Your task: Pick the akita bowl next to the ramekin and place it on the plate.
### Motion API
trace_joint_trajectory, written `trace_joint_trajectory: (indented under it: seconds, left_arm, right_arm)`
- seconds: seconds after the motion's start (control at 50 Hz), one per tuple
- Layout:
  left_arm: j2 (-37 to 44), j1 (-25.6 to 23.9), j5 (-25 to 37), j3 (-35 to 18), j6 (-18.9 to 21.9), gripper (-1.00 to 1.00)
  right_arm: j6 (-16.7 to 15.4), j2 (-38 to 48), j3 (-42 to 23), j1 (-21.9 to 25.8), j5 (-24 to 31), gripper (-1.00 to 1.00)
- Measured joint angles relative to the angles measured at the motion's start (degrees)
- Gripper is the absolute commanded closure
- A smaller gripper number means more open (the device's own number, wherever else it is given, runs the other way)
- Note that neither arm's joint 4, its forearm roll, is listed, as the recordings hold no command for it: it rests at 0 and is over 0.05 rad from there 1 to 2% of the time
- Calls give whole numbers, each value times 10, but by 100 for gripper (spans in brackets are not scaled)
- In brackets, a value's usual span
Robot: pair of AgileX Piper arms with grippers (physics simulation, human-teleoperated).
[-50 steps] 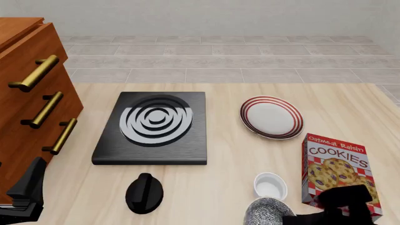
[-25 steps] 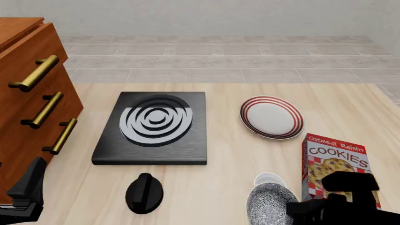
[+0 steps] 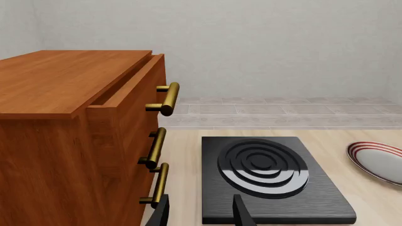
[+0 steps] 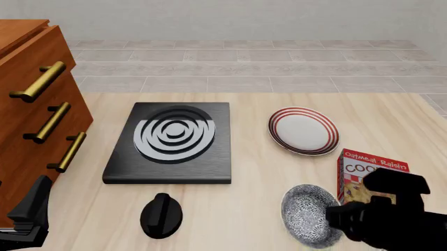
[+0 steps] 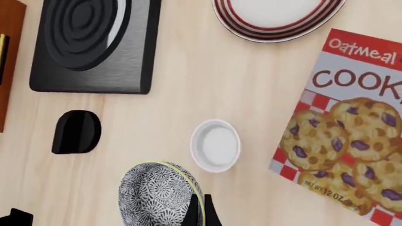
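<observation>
The akita bowl [image 4: 306, 213], speckled grey and white inside, hangs tilted above the table near the front right. My right gripper [image 4: 334, 219] is shut on its rim; the wrist view shows the thin fingers [image 5: 193, 213] pinching the bowl [image 5: 157, 194] at its edge. The white ramekin [image 5: 215, 145] stands on the table under and beside the bowl, and the bowl hides it in the front view. The red-ringed plate [image 4: 302, 130] lies farther back, bare. My left gripper [image 3: 201, 214] stays open and empty at the front left [image 4: 28, 214].
A cookies box [image 4: 369, 170] stands just right of the bowl. A black stove [image 4: 171, 141] lies mid-table, with a glossy black ridged object [image 4: 161, 214] in front of it. A wooden dresser [image 4: 35, 115] with brass handles fills the left side.
My right gripper has risen with the bowl, which now hangs higher and farther forward and covers the ramekin in the front view. The left arm has not moved.
</observation>
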Motion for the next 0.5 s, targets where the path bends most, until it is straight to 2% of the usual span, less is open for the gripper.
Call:
trace_joint_trajectory:
  seconds: [0.5]
  left_arm:
    - [0,0,0,0,0,-100]
  right_arm:
    - [-4,43,-44,-50,-1,100]
